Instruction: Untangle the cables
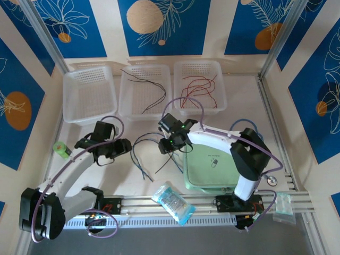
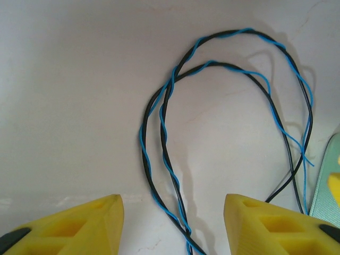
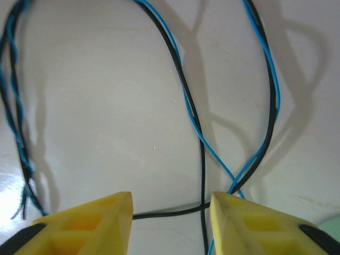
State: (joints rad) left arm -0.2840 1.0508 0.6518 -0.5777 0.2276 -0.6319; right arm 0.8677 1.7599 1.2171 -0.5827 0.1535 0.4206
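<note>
The blue and black cables (image 2: 162, 119) lie twisted in loops on the white table (image 2: 64, 106), between the arms. Left gripper (image 2: 172, 212): jaws apart, straddling the twisted pair. Right gripper (image 3: 171, 212): jaws apart, black strand crossing the gap, nothing clamped.

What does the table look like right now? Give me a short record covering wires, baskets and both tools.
loose wires: black and blue wires twisted together in loops on the table, between the arms
left tool: open, a twisted strand running between its fingers
right tool: open, a black wire crossing between its fingers
left basket: nothing seen inside
middle basket: dark wires
right basket: red wires
</note>
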